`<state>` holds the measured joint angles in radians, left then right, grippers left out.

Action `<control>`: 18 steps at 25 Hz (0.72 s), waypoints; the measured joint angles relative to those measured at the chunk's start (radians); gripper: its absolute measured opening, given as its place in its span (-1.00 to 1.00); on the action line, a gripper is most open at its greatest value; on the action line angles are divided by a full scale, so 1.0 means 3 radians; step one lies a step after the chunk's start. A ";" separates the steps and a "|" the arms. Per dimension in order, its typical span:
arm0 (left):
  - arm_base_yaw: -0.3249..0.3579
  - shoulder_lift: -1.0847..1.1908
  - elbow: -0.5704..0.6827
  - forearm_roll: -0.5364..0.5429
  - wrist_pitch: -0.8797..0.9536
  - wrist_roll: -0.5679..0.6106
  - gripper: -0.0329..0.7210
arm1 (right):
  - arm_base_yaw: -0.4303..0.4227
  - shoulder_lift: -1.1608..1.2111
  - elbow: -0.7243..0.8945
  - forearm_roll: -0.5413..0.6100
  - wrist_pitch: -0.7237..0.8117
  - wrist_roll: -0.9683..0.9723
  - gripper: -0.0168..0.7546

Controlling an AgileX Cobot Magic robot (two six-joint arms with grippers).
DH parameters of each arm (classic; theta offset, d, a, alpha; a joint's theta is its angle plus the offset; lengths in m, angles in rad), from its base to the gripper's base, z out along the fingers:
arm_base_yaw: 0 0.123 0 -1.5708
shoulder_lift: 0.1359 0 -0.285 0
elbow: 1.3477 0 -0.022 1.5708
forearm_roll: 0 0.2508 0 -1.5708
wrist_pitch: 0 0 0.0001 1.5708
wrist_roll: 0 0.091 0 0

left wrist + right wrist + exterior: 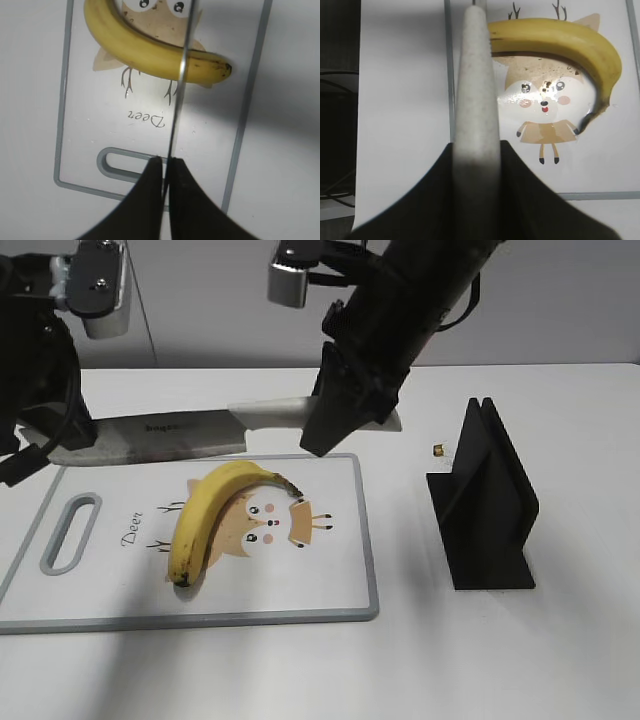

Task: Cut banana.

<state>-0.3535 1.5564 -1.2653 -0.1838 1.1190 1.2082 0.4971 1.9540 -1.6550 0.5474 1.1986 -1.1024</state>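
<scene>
The unpeeled yellow banana (205,515) lies curved on the white cutting board (340,570) over a deer picture, its dark stem toward the right. A large knife (160,435) with a white handle hangs level in the air above the board. My right gripper (340,420) is shut on the handle (475,75). My left gripper (164,160) is shut on the blade's thin edge (179,85), at the far left of the exterior view (30,455). The left wrist view shows the blade crossing over the banana (150,52). The banana also shows in the right wrist view (560,37).
A black knife stand (485,505) sits on the white table right of the board. A small brown object (438,450) lies beside it. The board has a grey rim and a handle slot (68,532) at its left end. Black cables hang at the far left.
</scene>
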 joint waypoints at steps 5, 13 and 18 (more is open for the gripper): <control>0.0000 0.0025 0.0174 0.0009 -0.0175 0.0000 -0.91 | 0.0000 0.0086 0.0054 0.0020 0.0001 -0.0009 -0.53; -0.0010 0.0052 0.0544 -0.0039 -0.0604 0.0019 -0.91 | 0.0014 0.0086 0.0500 0.0038 -0.0363 -0.0090 -0.51; -0.0010 0.0059 0.0781 -0.0094 -0.0923 0.0024 -0.91 | 0.0020 0.0086 0.0699 0.0040 -0.0619 -0.0206 -0.51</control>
<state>-0.3567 1.5741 -1.0311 -0.2120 0.8422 1.2154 0.5030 1.9797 -1.4452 0.5596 1.0131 -1.1641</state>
